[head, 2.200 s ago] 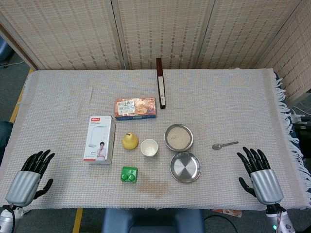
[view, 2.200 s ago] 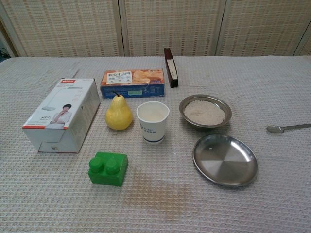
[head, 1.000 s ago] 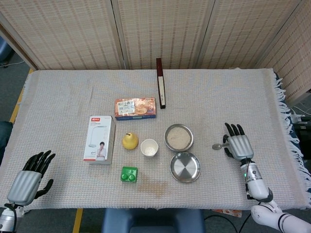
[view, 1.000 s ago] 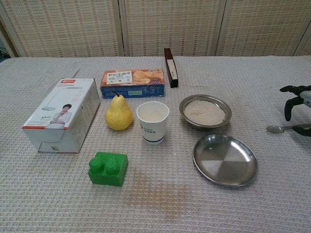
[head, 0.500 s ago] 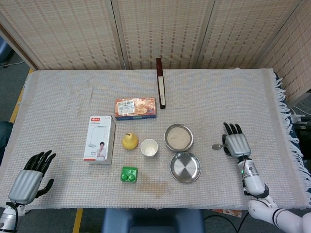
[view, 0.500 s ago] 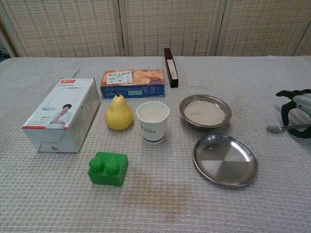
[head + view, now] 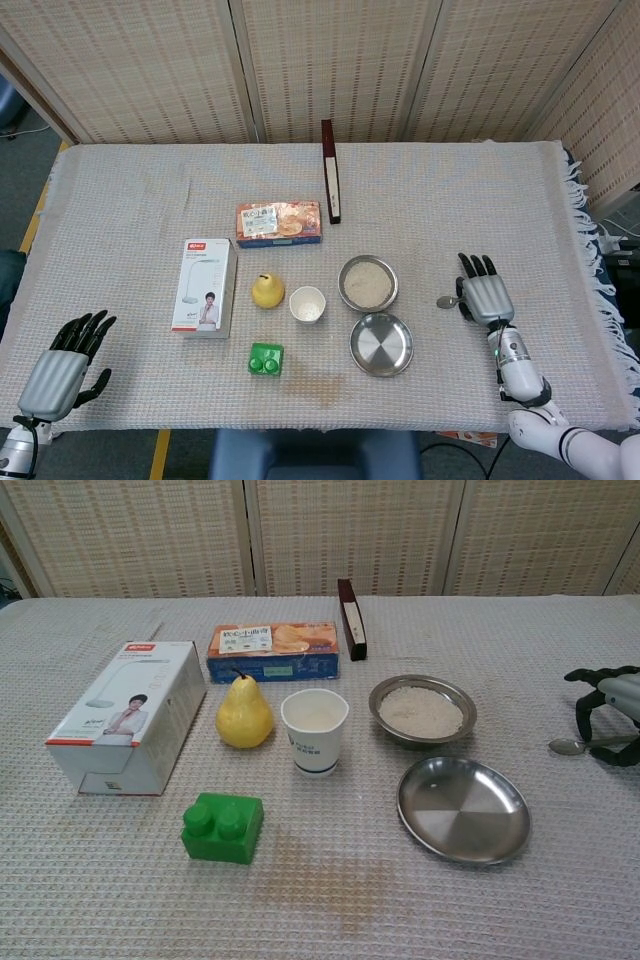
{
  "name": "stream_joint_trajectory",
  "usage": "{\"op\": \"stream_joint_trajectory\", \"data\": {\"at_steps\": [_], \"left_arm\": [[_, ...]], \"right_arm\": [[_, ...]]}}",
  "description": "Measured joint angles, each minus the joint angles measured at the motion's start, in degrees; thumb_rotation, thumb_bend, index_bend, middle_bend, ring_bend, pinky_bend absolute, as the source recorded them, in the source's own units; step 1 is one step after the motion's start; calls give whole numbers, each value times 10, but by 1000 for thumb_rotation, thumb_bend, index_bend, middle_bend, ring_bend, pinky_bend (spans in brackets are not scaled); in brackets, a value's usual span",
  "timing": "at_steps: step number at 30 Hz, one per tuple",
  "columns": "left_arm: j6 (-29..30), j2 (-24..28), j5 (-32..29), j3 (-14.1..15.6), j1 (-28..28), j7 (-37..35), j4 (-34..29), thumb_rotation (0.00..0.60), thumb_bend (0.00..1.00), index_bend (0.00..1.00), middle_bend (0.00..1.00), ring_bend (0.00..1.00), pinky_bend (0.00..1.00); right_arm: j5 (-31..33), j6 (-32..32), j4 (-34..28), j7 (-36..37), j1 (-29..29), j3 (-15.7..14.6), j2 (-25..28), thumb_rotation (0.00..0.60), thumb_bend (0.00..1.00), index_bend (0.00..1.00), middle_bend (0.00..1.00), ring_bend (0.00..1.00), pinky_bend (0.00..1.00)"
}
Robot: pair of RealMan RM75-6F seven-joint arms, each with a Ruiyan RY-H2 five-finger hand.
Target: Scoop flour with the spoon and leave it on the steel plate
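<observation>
A small metal spoon lies on the cloth at the right, its bowl pointing left. My right hand is spread palm-down over the spoon's handle, and in the chest view its fingers arch down on either side of it. The handle is visible between the thumb and index finger, and no grip shows. A steel bowl of flour stands left of the spoon. The bare steel plate sits just in front of it. My left hand rests open at the near left edge.
A paper cup, yellow pear, green block and white carton stand left of the plate. A biscuit box and a dark upright box lie further back. The fringed cloth edge is at the right.
My right hand has come forward from the near table edge to the spoon and settled over its handle, shifting slightly left in the last half second. The spoon and left hand have not moved.
</observation>
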Motion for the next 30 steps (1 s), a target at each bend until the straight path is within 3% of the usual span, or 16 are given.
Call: {"op": "stream_joint_trajectory", "data": {"at_steps": [17, 30], "left_arm": [[-1, 1, 2, 2, -1, -2, 1, 600, 404, 0, 0, 0, 106], [2, 3, 7, 5, -1, -6, -3, 600, 404, 0, 0, 0, 107]], "right_arm": [[7, 7, -8, -11, 5, -5, -4, 600, 327, 612, 0, 0, 0], [2, 41, -65, -50, 5, 1, 29, 600, 404, 677, 6, 0, 0]]}}
